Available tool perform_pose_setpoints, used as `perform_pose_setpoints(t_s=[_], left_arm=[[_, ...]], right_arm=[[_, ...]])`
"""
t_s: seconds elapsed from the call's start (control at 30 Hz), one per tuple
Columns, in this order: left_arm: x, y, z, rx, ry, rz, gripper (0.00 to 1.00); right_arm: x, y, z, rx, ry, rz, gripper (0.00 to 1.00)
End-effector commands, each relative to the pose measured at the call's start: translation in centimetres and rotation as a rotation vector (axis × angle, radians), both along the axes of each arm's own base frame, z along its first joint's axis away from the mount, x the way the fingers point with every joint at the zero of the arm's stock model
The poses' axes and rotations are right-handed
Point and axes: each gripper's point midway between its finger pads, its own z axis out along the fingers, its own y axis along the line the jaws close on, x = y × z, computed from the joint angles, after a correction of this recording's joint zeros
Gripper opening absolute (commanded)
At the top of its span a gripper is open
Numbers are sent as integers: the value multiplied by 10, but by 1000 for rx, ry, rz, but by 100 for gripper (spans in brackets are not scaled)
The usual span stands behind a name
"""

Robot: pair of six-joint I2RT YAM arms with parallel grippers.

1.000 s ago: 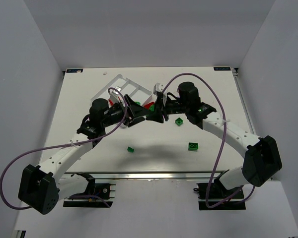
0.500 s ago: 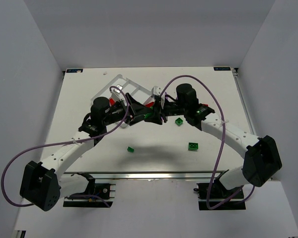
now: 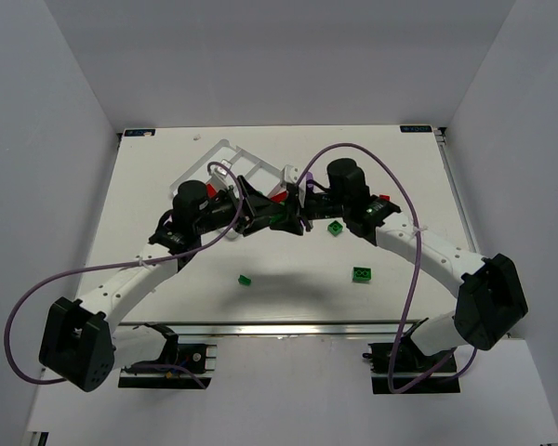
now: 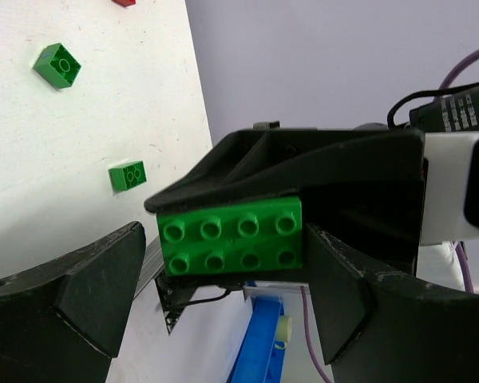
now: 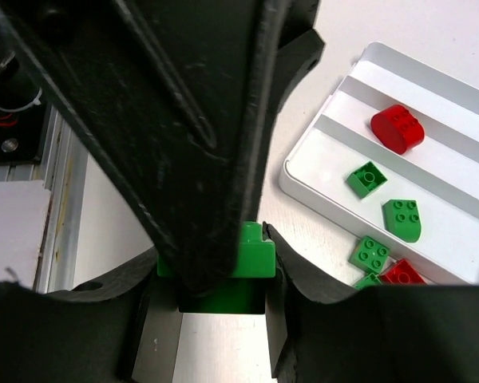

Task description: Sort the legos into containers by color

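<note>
Right gripper (image 5: 219, 287) pinching a green 8-stud brick (image 4: 231, 243) in midair, left gripper (image 4: 223, 295) spread around it, right wrist view shows tray (image 5: 431, 88) with red and green bricks (image 5: 397, 128) (image 5: 366, 179), left wrist view 2 loose green bricks (image 4: 57, 65) (image 4: 128, 175)

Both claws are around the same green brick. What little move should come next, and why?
Probably the left gripper should close on the green brick. Its fingers stand either side of the brick with gaps showing, while the right gripper clamps it; only then could the right one let go.
</note>
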Motion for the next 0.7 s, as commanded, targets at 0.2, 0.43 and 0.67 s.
perform_pose_setpoints(t_s=[0.2, 0.43, 0.67], left_arm=[[3, -3, 13, 16, -42, -14, 84], [3, -2, 9, 36, -36, -11, 72], [0, -4, 13, 2, -43, -28, 39]], right_arm=[[-2, 2, -1, -18, -45, 15, 0], [-1, 1, -2, -24, -51, 6, 0], [-2, 2, -2, -21, -39, 9, 21]])
